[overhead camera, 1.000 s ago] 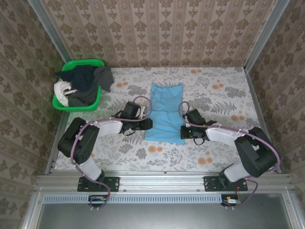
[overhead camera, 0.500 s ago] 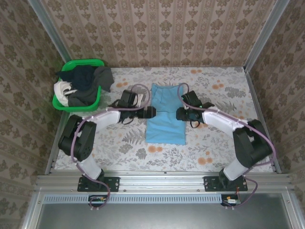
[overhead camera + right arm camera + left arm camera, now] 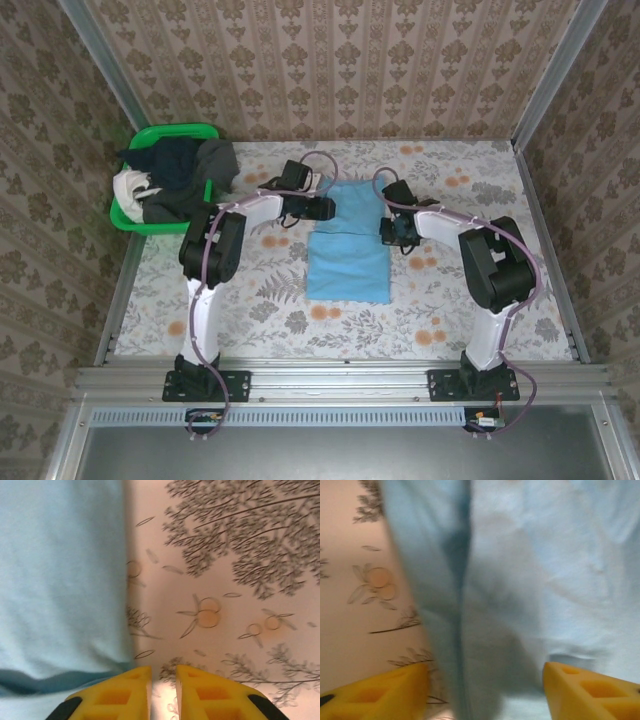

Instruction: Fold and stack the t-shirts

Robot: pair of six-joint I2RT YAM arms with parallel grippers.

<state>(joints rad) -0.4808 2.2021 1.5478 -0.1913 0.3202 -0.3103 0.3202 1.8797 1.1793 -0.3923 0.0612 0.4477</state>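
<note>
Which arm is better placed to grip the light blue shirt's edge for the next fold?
Probably left: the left gripper is open with the light blue shirt between its fingers. The right gripper is nearly shut beside the cloth edge.

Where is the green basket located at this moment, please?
In the top external view, the green basket sits at the table's far left corner, filled with dark and white clothes. It lies left of the left gripper and the light blue t-shirt.

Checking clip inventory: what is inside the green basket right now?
The green basket holds a heap of t-shirts: black and dark grey cloth on top, spilling over the right rim, white cloth at the left. Anything beneath the heap is covered.
</note>
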